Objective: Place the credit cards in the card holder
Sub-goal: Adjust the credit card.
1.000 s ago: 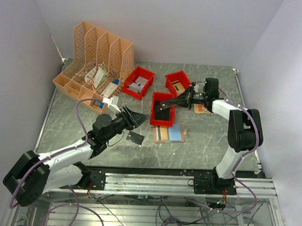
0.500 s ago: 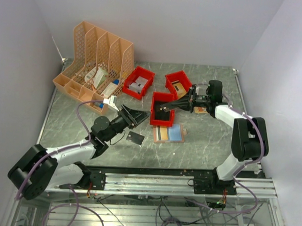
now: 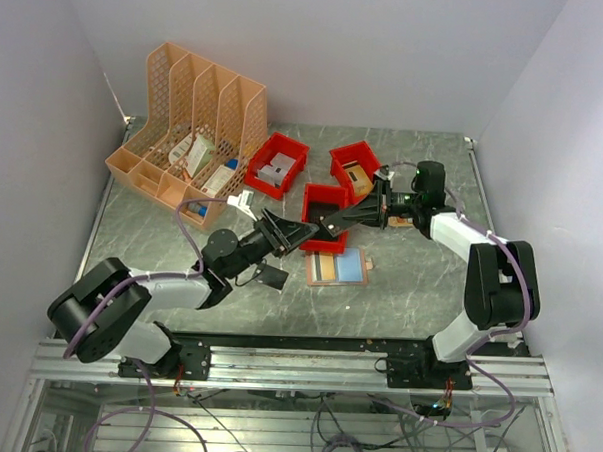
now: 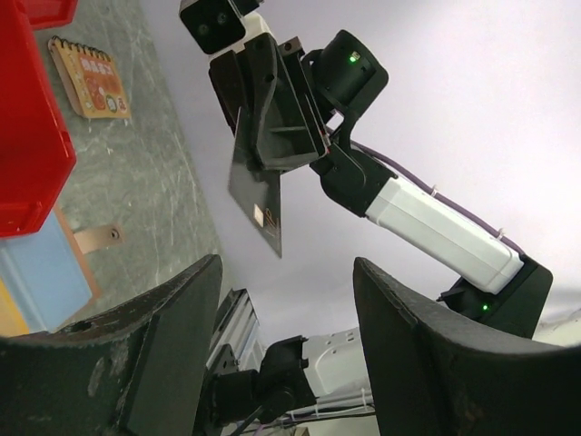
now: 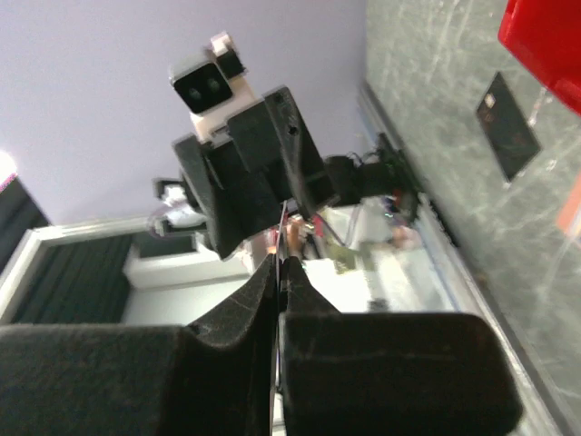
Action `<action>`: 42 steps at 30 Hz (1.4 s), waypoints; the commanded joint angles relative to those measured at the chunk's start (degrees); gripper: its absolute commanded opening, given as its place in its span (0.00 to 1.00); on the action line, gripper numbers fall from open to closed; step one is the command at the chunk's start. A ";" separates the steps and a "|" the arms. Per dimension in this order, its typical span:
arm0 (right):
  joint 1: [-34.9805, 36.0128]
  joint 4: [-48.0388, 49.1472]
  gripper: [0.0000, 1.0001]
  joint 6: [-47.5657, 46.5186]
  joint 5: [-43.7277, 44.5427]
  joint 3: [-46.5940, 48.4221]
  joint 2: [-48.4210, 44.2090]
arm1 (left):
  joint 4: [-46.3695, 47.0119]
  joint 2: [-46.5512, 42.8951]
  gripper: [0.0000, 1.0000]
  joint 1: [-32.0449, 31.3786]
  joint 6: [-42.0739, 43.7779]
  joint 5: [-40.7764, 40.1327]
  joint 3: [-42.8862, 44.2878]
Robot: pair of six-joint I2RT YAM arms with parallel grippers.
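Above the counter [image 3: 419, 281], by the near bin [image 3: 319, 245]: one card up between your two claws.
Your right claw [image 3: 346, 215] is clamped tight on one edge of a dark card [image 4: 257, 191]. Your left claw [image 4: 289, 265] faces it with jaws wide apart and nothing in them. The holder [image 3: 338, 268] lies opened flat on the counter just in front of the bin, and another card [image 3: 270, 276] lies to its left. Expect the card to be light, thin, stiff and slick, likely to swivel if pinched at a corner. Take it across the free half, pads flat on both faces, well clear of the right claw's fingers. The holder looks soft and light, so it will probably slide or fold when the card pushes in.
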 commanded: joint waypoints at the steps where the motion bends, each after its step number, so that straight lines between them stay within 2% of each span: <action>1: 0.22 -8.81 0.00 -20.32 -5.24 4.91 -1.22 | 4.28 -0.14 0.71 -0.26 5.01 1.68 2.11; 4: 0.42 -20.70 0.00 -35.33 -5.45 9.62 -0.91 | -4.73 -2.45 0.71 -0.21 9.81 2.65 3.05; 10: 2.57 -33.90 0.00 -58.36 -5.94 13.73 -0.97 | -23.09 -7.87 0.75 1.60 21.32 6.10 6.26; 12: 3.52 -42.34 0.00 -69.16 -3.95 16.43 -0.46 | -23.19 -8.16 0.75 4.01 22.89 10.41 6.01; 16: 5.75 -58.50 0.00 -88.60 -3.06 22.12 1.46 | -16.71 -7.53 0.75 7.76 24.36 20.15 5.31; 21: 8.95 -70.15 0.00 -104.10 0.59 26.29 3.33 | -24.99 -5.62 0.74 8.22 33.42 28.13 10.54; 27: 12.88 -73.20 0.00 -109.43 5.05 27.24 4.04 | -33.94 -7.70 0.74 8.06 42.12 27.46 12.64; 32: 14.25 -75.56 0.00 -112.12 5.21 28.89 4.89 | -33.58 -7.30 0.72 6.48 44.55 27.11 11.24; 36: 15.21 -76.13 0.00 -112.86 5.34 28.92 5.10 | -33.69 -6.00 0.72 2.78 46.93 25.27 11.90; 39: 15.76 -76.12 0.00 -112.78 5.50 29.14 5.19 | -34.80 -4.26 0.68 0.38 49.27 23.81 13.40; 42: 15.83 -76.91 0.00 -113.60 5.09 29.49 5.22 | -35.92 -1.85 0.61 -0.24 50.60 24.05 14.96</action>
